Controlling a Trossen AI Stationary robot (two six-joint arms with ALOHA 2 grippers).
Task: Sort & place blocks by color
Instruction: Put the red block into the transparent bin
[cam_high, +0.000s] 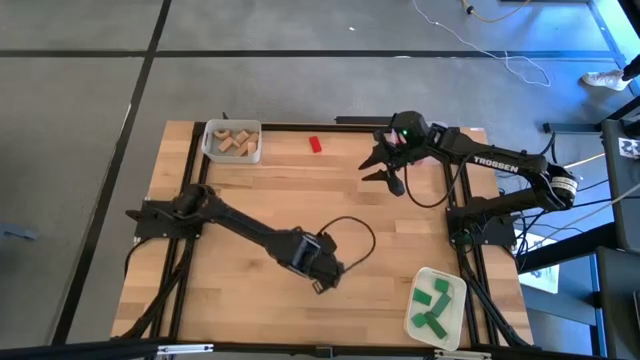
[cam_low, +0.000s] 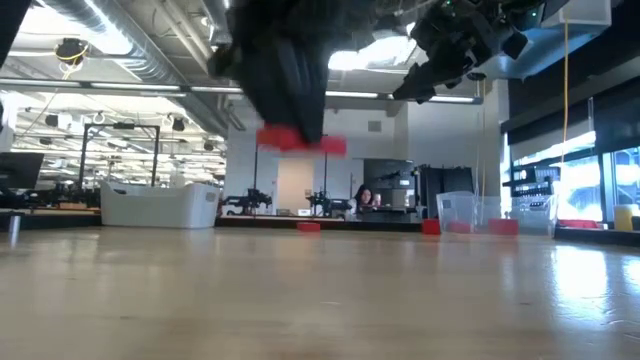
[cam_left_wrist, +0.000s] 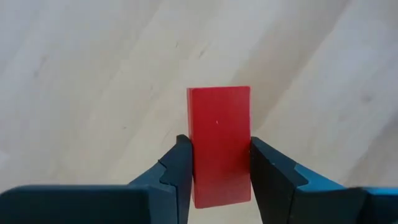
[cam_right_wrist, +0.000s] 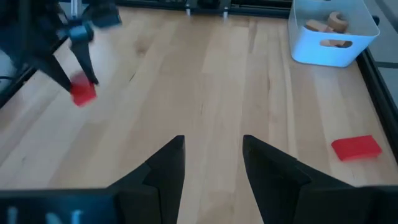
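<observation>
- Gripping a red block between its two fingers, the left gripper is seen over the near middle of the table; in the low view the block is lifted clear of the wood.
- The jaws are shown pressed against the block's two long sides, with its far end jutting beyond the fingertips.
- The right gripper is held above the far right part of the table, its jaws parted with nothing between them.
- A second red block is seen lying flat on the wood near the far edge, between the white bin and the right gripper.
- Tan wooden blocks are seen inside that white bin at the far left.
- Green blocks are seen in a white container at the near right corner.
</observation>
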